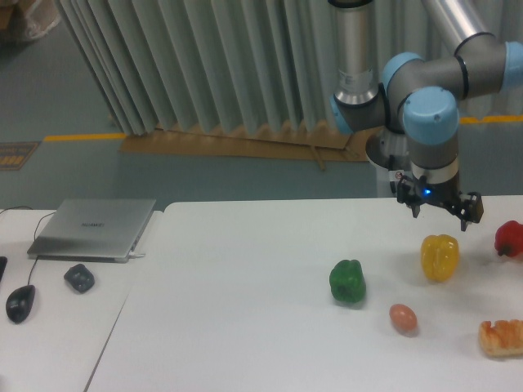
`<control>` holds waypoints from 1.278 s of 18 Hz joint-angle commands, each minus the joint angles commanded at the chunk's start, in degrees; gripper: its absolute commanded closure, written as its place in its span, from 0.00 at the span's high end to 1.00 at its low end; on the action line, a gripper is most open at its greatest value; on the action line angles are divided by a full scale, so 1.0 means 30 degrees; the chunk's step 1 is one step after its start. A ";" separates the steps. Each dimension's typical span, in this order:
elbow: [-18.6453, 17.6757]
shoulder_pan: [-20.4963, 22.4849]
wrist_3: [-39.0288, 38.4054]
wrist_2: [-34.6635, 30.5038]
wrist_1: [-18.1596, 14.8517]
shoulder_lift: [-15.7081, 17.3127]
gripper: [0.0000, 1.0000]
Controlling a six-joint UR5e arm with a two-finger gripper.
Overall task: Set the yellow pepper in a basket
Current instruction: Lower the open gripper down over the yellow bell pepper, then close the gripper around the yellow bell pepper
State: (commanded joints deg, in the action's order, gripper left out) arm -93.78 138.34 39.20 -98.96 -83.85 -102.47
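Observation:
The yellow pepper (440, 257) stands upright on the white table (245, 310), right of centre. My gripper (441, 211) hangs just above it, pointing down, fingers spread wide to either side and holding nothing. One dark fingertip (472, 210) shows at the right, the other at the left near the wrist. No basket is in view.
A green pepper (347, 282) sits left of the yellow one. A red pepper (509, 238) lies at the right edge. A brown egg-like item (403, 318) and a bread piece (502, 337) lie nearer the front. A laptop (94, 228) and mouse (20, 303) occupy the left desk.

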 joint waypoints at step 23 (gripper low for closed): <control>-0.0790 -0.1611 0.0762 -0.2725 0.1993 -0.2172 1.00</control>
State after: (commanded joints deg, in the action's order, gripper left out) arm -96.15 133.51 41.48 -107.14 -77.87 -108.99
